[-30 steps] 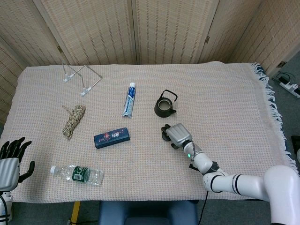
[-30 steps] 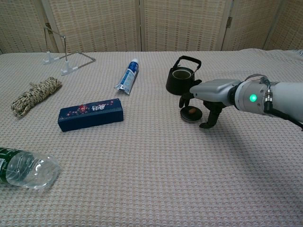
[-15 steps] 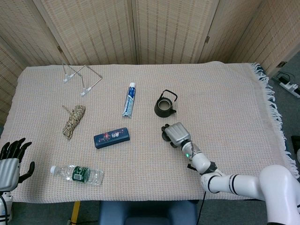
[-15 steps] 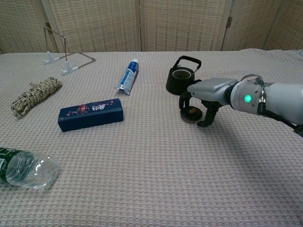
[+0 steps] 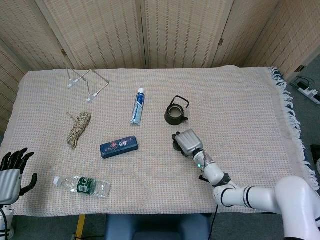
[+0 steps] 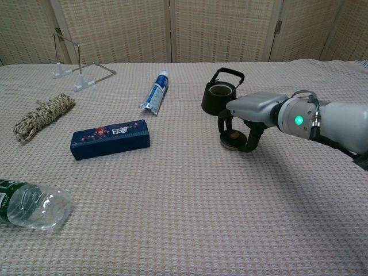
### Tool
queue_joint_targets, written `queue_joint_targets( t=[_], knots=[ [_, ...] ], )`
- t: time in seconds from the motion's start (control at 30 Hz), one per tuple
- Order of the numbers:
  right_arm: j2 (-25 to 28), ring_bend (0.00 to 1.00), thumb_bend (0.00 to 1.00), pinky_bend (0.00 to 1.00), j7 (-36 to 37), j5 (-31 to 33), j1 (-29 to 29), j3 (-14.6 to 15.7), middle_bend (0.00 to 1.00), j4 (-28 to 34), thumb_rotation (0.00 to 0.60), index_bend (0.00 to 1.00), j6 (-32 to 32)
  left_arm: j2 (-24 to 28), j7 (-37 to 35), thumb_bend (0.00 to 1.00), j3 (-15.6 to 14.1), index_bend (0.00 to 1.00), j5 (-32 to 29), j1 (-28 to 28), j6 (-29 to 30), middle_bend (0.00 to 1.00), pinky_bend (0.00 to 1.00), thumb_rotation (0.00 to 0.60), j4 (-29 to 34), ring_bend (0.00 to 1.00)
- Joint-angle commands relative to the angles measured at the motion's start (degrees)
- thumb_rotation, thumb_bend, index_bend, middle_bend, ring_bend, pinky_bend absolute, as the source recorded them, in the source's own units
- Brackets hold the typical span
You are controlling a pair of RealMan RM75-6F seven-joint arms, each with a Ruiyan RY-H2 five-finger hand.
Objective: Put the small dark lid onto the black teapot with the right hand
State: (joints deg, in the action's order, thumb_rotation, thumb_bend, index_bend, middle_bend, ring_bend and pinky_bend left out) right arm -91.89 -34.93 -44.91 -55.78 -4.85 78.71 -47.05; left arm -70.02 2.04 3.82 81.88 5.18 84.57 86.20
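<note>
We find the small dark lid (image 6: 233, 137) flat on the table (image 6: 190, 218), near its middle, just in front of the black teapot (image 6: 219, 95). Right hand (image 6: 248, 118) arches over it, fingers closed around its rim. Left hand (image 5: 11, 172) spread, empty, front left corner. No labels readable.

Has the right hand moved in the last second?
Yes. The right hand has crept leftward toward the black teapot, its fingers closing in around the small dark lid.
</note>
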Motion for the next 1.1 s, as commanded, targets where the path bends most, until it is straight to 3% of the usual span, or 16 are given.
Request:
queue_joint_targets(
  t=[0.03, 0.4, 0.63, 1.1],
  knots=[
    [1.1, 0.82, 0.34, 0.85, -0.01, -0.23, -0.07, -0.61, 0.35, 0.96, 0.6, 0.34, -0.64, 0.06, -0.05, 0.43, 0.03, 0.14, 0.01, -0.05, 0.08, 0.04, 0.0, 0.6, 0.04, 0.05],
    [5.44, 0.84, 0.34, 0.86, 0.55, 0.03, -2.19, -5.32, 0.36, 1.58, 0.6, 0.35, -1.83, 0.02, 0.21, 0.43, 0.32, 0.14, -0.4, 0.0, -0.08, 0.04, 0.0, 0.6, 0.09, 0.05],
    [4.26, 0.85, 0.34, 0.86, -1.42, 2.07, -5.18, -7.21, 0.36, -3.02, 0.6, 0.36, -0.81, 0.25, 0.79, 0.43, 0.4, 0.14, -0.54, -0.11, 0.1, 0.04, 0.0, 0.6, 0.67, 0.05],
    [-3.04, 0.85, 0.34, 0.86, -5.64, 8.86, -11.58, -7.93, 0.35, -17.01, 0.6, 0.36, 5.08, 0.65, 2.1, 0.43, 0.61, 0.14, -1.34, -0.04, -0.37, 0.04, 0.0, 0.6, 1.56, 0.05]
  ],
)
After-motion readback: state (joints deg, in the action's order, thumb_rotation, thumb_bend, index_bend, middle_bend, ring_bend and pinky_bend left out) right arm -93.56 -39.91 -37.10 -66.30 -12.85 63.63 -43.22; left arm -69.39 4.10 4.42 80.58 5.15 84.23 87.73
